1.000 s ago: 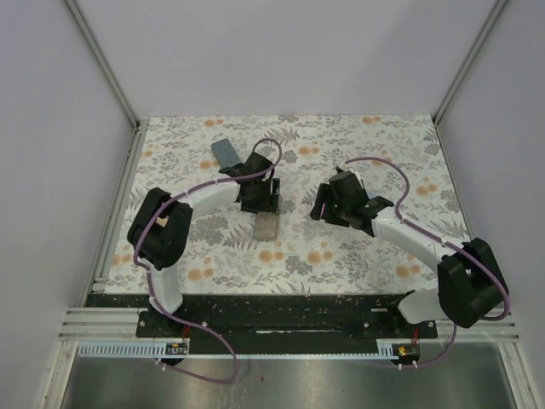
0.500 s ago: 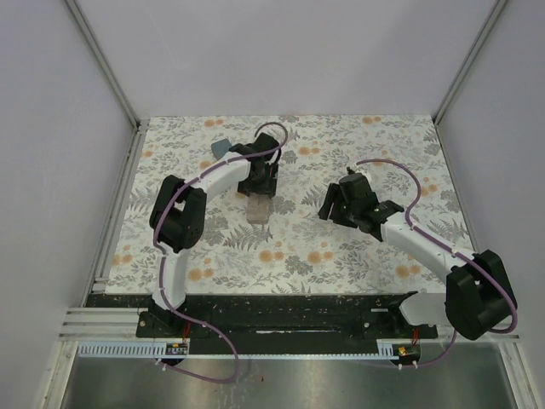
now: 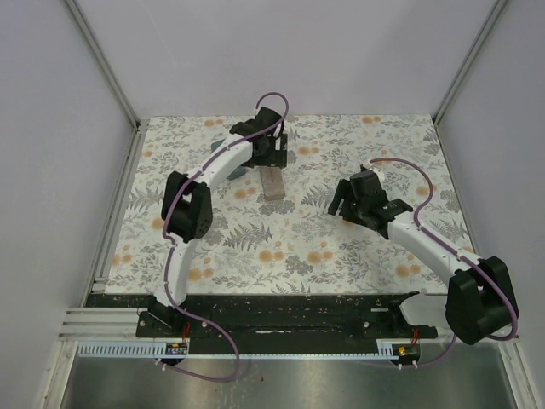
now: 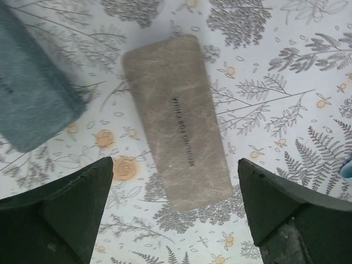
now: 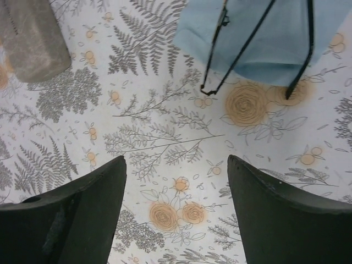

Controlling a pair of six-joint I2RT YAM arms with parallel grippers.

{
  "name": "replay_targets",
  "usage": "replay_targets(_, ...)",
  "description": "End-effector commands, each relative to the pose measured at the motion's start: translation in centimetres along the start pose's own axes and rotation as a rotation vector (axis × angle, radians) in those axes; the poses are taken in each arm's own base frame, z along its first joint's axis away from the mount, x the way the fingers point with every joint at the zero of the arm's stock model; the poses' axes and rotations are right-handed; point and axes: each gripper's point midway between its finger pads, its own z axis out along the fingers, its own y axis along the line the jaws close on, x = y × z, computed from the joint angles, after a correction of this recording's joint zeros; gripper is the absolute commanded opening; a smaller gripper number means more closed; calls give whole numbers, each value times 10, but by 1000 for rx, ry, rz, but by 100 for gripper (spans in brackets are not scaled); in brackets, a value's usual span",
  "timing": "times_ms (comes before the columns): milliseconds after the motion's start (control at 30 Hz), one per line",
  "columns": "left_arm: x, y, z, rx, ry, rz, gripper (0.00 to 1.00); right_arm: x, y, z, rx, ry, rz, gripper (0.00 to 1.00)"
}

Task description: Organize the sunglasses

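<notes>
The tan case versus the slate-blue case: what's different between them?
The tan case is mottled beige with a line of lettering; the slate-blue case is felt-like blue. The tan case shows whole; the slate-blue case is cut off by the picture's edge. Both lie flat, closed, apart.

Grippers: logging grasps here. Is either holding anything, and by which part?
Nothing. The left gripper hangs open over the tan case; the right gripper is open too.

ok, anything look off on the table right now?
Nothing spilled or damaged. One oddity: the sunglasses lie with arms unfolded on the blue cloth, arm tips poking past its edge onto the table. The tan case looks shut.
</notes>
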Motion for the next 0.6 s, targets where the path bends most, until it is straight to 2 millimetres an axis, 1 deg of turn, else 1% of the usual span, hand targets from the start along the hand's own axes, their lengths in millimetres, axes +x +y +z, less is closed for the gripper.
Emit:
replay_targets(0, -59, 48, -58, -54, -182, -108, 99, -18, -17, -2, 75, -33, 26, 83)
replay_targets(33, -63, 63, -59, -75, -186, -140, 99, -19, -17, -2, 74, -31, 24, 84)
replay_targets(67, -63, 75, -58, -88, -180, -181, 99, -19, -17, -1, 72, -28, 23, 84)
replay_targets(100, -63, 91, -56, -111, -176, -223, 99, -20, -15, -2, 64, -30, 23, 84)
replay_targets(167, -63, 115, -50, -144, -166, -312, 99, -20, -14, -3, 58, -29, 23, 84)
replay_targets(233, -63, 131, -42, -156, -153, -377, 99, -20, -13, -3, 53, -31, 18, 84)
replay_targets(333, -61, 147, -27, -190, -139, -419, 99, -22, -12, -4, 49, -35, 14, 84)
replay_targets(400, -63, 152, -16, -199, -130, -422, 99, -23, -13, -5, 50, -37, 13, 84)
replay_targets(567, -62, 157, 17, -169, -86, -436, 99, -23, -18, -5, 59, -41, 10, 84)
